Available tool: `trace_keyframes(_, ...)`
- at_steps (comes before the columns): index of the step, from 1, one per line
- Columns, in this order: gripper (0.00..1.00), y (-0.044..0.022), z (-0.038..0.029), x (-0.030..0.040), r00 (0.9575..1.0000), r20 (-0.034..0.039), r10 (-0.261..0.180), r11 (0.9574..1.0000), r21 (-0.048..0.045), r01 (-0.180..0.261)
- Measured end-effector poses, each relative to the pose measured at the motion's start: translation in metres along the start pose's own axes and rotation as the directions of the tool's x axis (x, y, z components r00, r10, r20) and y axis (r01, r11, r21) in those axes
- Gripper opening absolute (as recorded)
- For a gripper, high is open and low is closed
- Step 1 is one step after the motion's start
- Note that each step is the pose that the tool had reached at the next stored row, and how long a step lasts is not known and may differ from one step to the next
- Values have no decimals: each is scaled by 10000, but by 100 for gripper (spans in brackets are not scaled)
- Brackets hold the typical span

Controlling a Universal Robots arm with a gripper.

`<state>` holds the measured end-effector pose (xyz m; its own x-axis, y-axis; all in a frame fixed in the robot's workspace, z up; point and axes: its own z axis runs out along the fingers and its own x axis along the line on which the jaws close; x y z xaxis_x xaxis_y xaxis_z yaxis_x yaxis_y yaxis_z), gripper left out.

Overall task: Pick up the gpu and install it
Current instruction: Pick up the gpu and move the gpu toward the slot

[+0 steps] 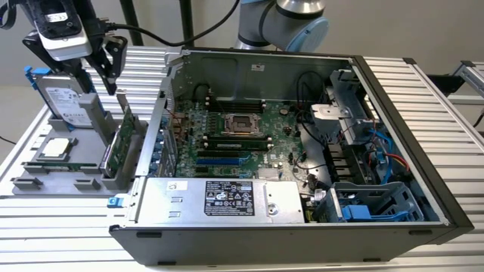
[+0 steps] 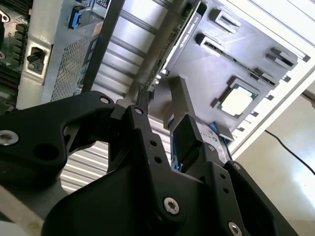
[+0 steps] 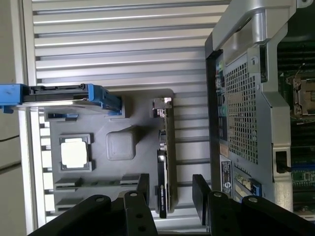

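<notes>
Gripper: I see the gripper (image 1: 100, 79) hanging high at the exterior view's left, over the grey holder tray (image 1: 47, 186), pointing down.
Jaws: spread wide and holding nothing; in the first wrist view the two black fingers (image 3: 143, 188) stand apart with a clear gap between them.
Gpu: the gpu (image 1: 123, 139) stands on its long edge in a slot of the tray, on the side nearest the computer case (image 1: 423, 141), green board showing in the exterior view.
Gpu and jaws: in the first wrist view I look down on the thin top edge of the card (image 3: 165, 167), and it lines up with the gap between the fingers. From the exterior view the fingertips sit above the card's top; I see no contact.
Second wrist view: the card (image 2: 181, 30) runs edge-on away from the fingers (image 2: 186, 137), with slatted worktop (image 2: 93, 162) beneath.
Other parts in the tray: a hard drive with blue rails (image 1: 64, 102) stands upright at the far end, a processor chip (image 1: 56, 148) lies flat in its pocket, and a long thin memory stick (image 1: 60, 165) lies just beside it.
Case: it lies open on the worktop (image 1: 60, 226), beside the tray, with the motherboard (image 1: 242, 141) exposed and the power supply (image 1: 219, 198) along the near wall.
Task state: the card is not yet lifted.
</notes>
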<state>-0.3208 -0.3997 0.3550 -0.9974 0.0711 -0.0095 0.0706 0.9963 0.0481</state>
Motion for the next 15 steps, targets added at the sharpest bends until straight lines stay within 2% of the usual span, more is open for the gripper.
trace_keyframes(15, 100, -5, 85, 2, 10000, -6, 2, 10000, 0, -2)
